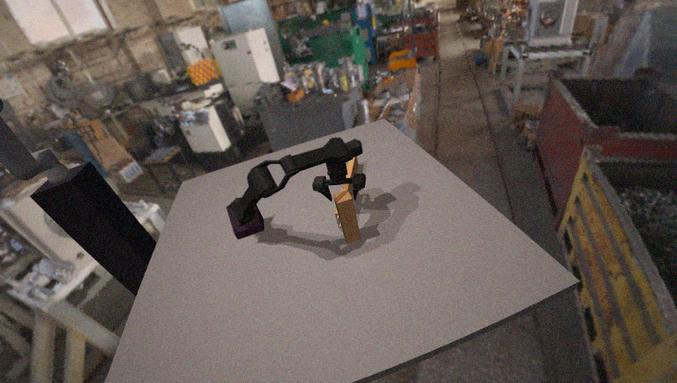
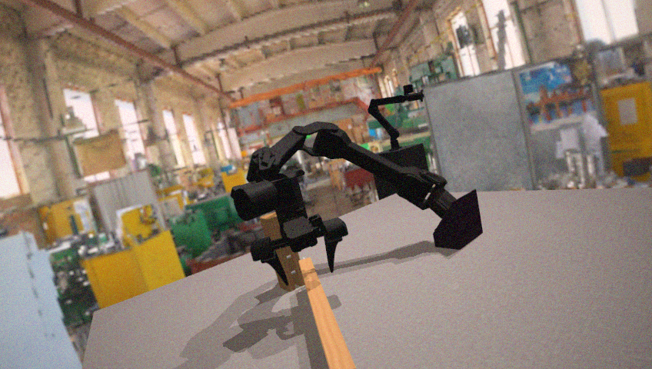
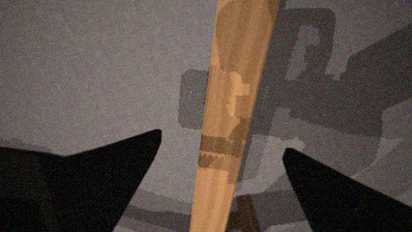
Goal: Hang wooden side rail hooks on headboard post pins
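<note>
We stood in a large factory workshop. Brick walls, tall windows (image 2: 81, 109) and roof beams (image 2: 274, 22) rose at twelve o'clock; yellow machines (image 2: 132, 260) crowded nine o'clock. From above, we saw white cabinets (image 1: 247, 57) at eleven o'clock and rusty bins (image 1: 617, 266) at three o'clock.
</note>
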You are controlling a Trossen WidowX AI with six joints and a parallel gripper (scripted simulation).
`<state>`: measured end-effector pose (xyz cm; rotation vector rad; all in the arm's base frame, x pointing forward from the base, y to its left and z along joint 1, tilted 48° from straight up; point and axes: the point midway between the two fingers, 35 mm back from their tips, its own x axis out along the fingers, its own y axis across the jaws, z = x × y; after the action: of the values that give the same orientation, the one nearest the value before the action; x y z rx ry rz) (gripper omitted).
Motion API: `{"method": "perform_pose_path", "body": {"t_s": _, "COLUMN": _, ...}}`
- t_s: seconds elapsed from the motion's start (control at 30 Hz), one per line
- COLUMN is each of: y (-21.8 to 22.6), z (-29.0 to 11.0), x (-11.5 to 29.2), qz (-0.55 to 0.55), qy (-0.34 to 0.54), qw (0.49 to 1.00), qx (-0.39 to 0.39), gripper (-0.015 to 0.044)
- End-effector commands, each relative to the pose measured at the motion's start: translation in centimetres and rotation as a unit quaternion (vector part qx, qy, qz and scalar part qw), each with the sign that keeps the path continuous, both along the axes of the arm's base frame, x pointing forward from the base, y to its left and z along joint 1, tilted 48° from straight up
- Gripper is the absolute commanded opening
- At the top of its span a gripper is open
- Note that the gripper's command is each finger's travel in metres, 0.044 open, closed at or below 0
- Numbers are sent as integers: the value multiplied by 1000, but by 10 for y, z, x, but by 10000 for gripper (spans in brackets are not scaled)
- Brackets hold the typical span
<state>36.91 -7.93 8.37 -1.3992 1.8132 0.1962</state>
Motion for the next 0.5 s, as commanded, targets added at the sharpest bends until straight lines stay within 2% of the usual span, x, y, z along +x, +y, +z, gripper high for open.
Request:
{"method": "perform_pose_path", "body": {"t_s": 0.0, "y": -5, "z": -4, "x": -1, "qz": 3, "qy": 2, "qw": 1000, "qx": -3, "gripper": 440}}
{"method": "perform_pose_path", "body": {"t_s": 0.47, "y": -22, "z": -18, "x": -3, "qz": 3, "qy": 2, "qw": 1000, "qx": -4, "gripper": 440}}
